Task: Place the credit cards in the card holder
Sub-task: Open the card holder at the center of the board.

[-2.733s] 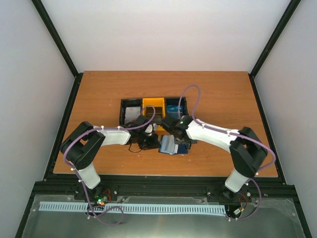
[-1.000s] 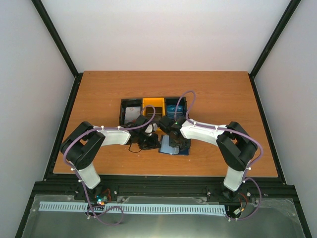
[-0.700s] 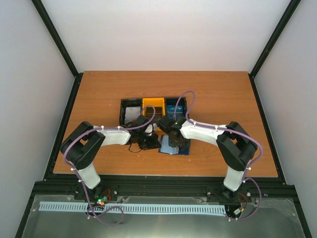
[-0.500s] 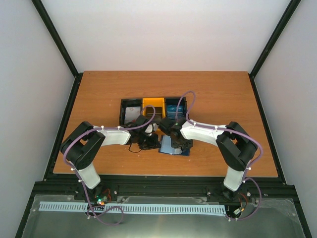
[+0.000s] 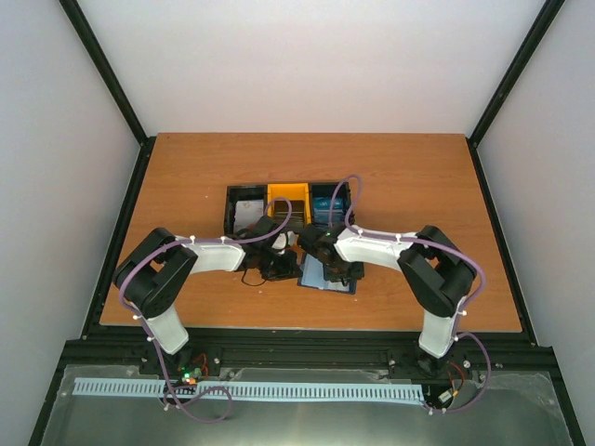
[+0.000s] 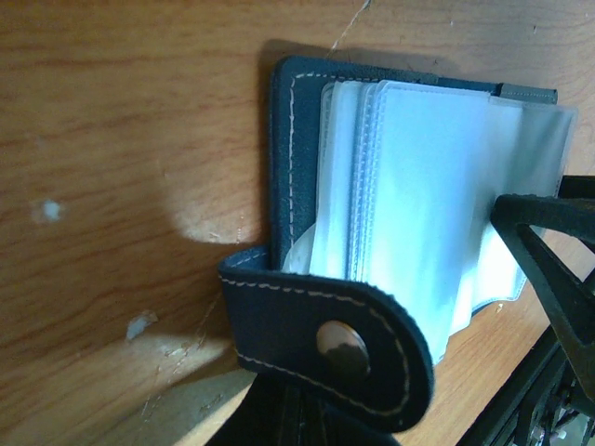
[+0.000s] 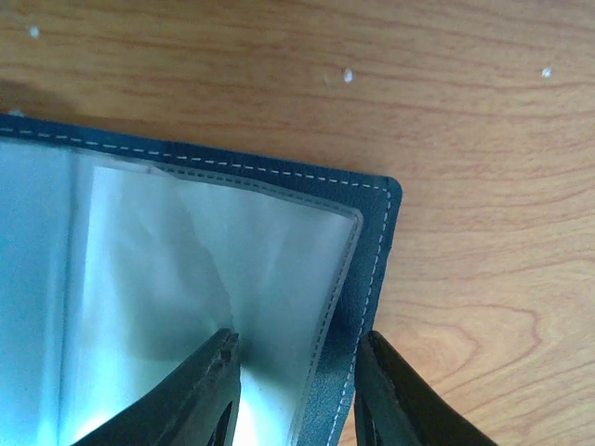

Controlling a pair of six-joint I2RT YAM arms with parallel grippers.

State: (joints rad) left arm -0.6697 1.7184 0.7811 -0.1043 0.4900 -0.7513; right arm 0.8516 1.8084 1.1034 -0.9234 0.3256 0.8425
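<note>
The card holder [image 5: 316,277] lies open on the table, its clear sleeves up. In the left wrist view its navy cover [image 6: 281,167] and its snap strap [image 6: 325,339] show; the strap bends up into my left gripper [image 6: 279,423], which is shut on it. My left gripper [image 5: 276,268] sits just left of the holder. My right gripper [image 7: 297,400] is open, low over the holder's corner [image 7: 372,242], one finger on a clear sleeve, the other on the wood beside the cover. White credit cards [image 5: 247,213] and blue ones [image 5: 325,206] lie in the bin tray.
The black-and-yellow three-compartment bin tray [image 5: 287,192] stands just behind both grippers. The right gripper's black finger [image 6: 548,269] shows at the right of the left wrist view. Bare wood lies to the far left, far right and back of the table.
My right gripper has come down and toward the near edge, from above the holder onto its right corner, and the right elbow has folded in. The left arm has not moved.
</note>
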